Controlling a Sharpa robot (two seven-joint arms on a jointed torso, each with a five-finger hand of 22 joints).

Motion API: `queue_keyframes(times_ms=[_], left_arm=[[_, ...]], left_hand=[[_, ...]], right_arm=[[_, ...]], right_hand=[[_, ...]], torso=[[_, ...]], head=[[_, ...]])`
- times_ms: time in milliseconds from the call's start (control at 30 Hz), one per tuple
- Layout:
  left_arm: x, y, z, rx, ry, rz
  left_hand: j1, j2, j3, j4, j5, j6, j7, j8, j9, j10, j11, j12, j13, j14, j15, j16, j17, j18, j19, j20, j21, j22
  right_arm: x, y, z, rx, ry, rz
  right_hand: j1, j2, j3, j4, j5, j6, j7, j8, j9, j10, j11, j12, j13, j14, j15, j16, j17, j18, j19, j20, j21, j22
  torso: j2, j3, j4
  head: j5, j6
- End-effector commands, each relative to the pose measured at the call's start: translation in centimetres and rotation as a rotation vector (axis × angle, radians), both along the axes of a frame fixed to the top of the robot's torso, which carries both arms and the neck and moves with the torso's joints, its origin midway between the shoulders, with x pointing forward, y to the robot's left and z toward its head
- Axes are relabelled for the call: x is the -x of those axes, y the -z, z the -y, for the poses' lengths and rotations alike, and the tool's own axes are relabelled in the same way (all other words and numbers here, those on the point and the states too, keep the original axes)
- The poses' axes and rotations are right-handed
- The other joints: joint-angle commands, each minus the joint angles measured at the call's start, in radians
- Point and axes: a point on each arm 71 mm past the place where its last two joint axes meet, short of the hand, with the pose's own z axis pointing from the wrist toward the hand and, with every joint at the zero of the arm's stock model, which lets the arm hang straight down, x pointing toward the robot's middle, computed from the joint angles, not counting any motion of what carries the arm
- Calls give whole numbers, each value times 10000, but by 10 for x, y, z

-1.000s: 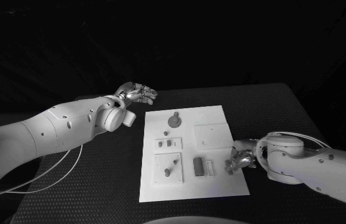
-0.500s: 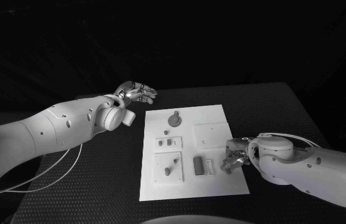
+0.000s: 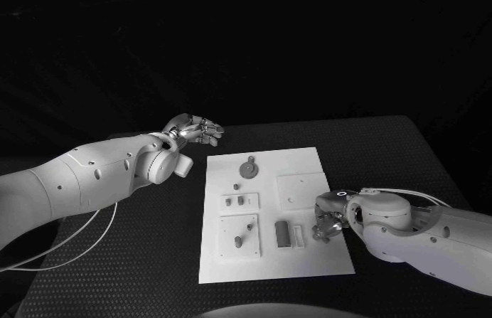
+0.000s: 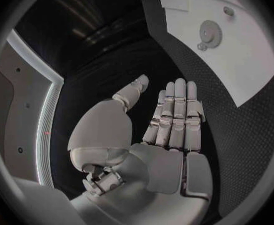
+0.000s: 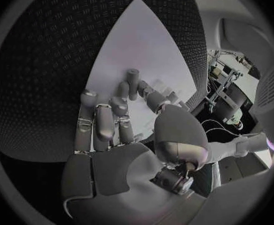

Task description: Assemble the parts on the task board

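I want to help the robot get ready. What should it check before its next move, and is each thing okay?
1. Board flat on the table: ok.
2. Left hand off the board, fingers apart, holding nothing: ok.
3. Right hand over the board's right edge, beside the upright parts: ok.
4. Right hand holding a part: cannot tell, fingers curl over the board.
5. Gear lying at the far end, out of the way: ok.
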Motion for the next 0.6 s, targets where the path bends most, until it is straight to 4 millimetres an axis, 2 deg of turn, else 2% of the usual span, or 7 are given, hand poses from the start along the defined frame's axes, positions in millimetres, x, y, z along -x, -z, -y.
queue_keyframes(times_ms=[33,200,433,600], left_arm=[[0,-1,3,115,149,-10],[0,-1,3,119,160,-15],[0,-1,3,110,146,-23],[0,-1,3,114,159,-29]], left_hand=[[-108,25,7,80,37,-64,-32,27,-16,-76,2,9,-14,16,58,-51,14,-62,-55,31,50,-14],[-110,27,7,83,37,-67,-31,26,-17,-77,2,9,-15,15,59,-55,16,-63,-58,31,50,-15],[-115,28,6,87,37,-69,-30,26,-18,-77,3,9,-16,13,60,-59,21,-63,-60,32,50,-17],[-170,49,-1,145,38,-74,-27,28,-22,-78,5,11,-19,15,63,-76,41,-66,-64,36,53,-23]], right_arm=[[6,15,8,369,321,-326],[7,16,9,-1081,1548,-1080],[8,17,14,-3586,4094,-2365],[9,15,12,-4176,4658,-2781]], right_hand=[[840,821,-55,-9,34,-166,174,-1018,-46,-80,-5,-53,-18,-102,-12,-73,-35,33,-97,19,55,187],[810,1027,-117,-6,34,-170,188,-1036,-49,-81,7,-71,-33,-128,-6,-78,-82,33,-111,48,48,179],[812,1077,-133,-13,34,-154,184,-1034,-47,-81,5,-77,-37,-138,-5,-81,-99,33,-118,52,46,179],[808,1101,-169,-16,34,-108,169,-1017,-39,-61,-11,-65,-34,-73,-10,-53,-18,33,-103,49,57,180]], torso=[[-1,-4,0],[-1,-4,6],[-4,-14,5],[1,-12,2]], head=[[2,-10],[9,-24],[12,-31],[13,-33]])
